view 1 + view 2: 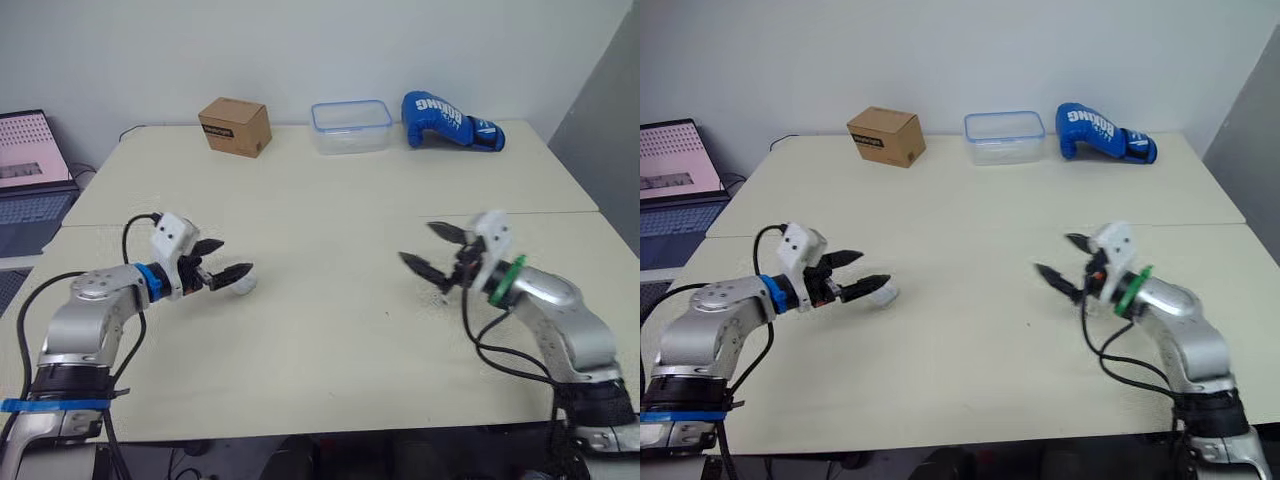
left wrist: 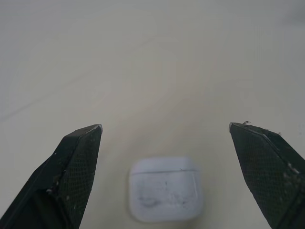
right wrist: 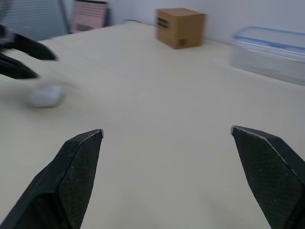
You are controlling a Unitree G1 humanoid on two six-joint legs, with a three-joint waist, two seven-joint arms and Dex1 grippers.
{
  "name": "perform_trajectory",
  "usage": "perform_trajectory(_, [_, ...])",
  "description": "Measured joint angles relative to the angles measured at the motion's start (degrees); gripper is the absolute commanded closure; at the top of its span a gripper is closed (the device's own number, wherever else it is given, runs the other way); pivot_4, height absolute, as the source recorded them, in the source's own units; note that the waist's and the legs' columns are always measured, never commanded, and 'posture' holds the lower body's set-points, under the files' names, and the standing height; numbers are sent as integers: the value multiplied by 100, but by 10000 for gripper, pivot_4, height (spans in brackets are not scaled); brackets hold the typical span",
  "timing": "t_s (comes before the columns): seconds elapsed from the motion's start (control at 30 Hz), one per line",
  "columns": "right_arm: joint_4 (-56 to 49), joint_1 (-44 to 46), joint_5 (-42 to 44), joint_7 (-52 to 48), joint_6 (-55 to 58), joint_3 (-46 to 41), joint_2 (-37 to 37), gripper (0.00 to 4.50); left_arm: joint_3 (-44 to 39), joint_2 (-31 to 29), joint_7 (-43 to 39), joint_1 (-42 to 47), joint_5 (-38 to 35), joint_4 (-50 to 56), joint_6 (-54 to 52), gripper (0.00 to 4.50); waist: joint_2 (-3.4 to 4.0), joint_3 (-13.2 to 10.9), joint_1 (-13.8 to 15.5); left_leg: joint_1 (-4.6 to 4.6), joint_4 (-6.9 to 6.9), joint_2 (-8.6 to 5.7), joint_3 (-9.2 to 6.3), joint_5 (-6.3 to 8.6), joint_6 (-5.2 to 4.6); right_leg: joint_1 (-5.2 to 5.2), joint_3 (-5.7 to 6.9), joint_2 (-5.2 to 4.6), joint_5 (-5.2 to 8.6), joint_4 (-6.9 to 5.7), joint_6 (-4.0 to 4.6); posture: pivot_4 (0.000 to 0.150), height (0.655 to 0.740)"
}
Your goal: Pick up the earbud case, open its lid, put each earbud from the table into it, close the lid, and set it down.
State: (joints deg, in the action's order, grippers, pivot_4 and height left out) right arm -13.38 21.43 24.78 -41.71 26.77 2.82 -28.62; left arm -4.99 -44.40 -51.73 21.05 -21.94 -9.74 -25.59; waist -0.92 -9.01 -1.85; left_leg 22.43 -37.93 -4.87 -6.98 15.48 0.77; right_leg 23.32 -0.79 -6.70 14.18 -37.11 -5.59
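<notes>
The white earbud case (image 1: 243, 284) lies shut on the cream table (image 1: 330, 350) at the left. My left gripper (image 1: 236, 256) is open just above it, one finger on each side, not touching it. In the left wrist view the case (image 2: 164, 194) sits low between the two spread fingers (image 2: 76, 167). My right gripper (image 1: 416, 242) is open at the right, a little above the table, with nothing between its fingers. It points toward the case (image 3: 46, 95) and the left gripper (image 3: 45, 67).
Along the far edge stand a brown cardboard box (image 1: 236, 126), a clear plastic container with a blue rim (image 1: 351, 126) and a blue boxing glove (image 1: 450, 120). A laptop (image 1: 30, 170) sits beyond the table's left side.
</notes>
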Motion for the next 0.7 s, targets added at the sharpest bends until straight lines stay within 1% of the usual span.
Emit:
perform_trajectory(0.1, [-219,187,69,-137,283,529,161,0,130,60,10,-55,210,-167,19,232,-1,-1,16,4,-1,-1,-2,0,0,3,2,0,0,0,0,1500,7400])
perform_trajectory(0.17, [-319,265,65,-164,391,684,216,0,141,79,13,-59,323,-313,32,232,-2,-1,29,5,-2,-2,-2,0,0,4,2,-1,0,0,0,1500,7400])
perform_trajectory(0.37, [-415,357,-73,-80,463,753,243,0,242,183,-16,-8,652,-876,370,232,-3,1,36,4,-1,-3,-2,0,0,7,2,-2,0,-3,1,1500,7400])
perform_trajectory(0.47, [-441,354,-106,-47,477,752,237,0,241,263,-50,90,704,-1078,526,232,-2,1,41,3,-2,-3,-3,1,-1,7,3,-2,0,-8,1,1500,7400])
perform_trajectory(0.57, [-448,323,-106,-10,486,736,237,0,241,421,-27,218,795,-1275,711,5843,-1,2,60,2,-4,-5,-5,1,-1,4,5,-3,-1,-9,1,1500,7400])
perform_trajectory(0.67, [-448,276,-107,34,488,722,230,0,240,499,-22,314,849,-1366,742,15275,-1,2,64,3,-4,-9,-5,1,-1,4,3,-5,-1,-8,1,1500,7400])
perform_trajectory(0.7, [-448,271,-107,50,489,719,227,0,238,516,-31,326,857,-1368,744,17361,-1,2,63,3,-4,-9,-4,1,-1,4,2,-6,-1,-8,1,1500,7400])
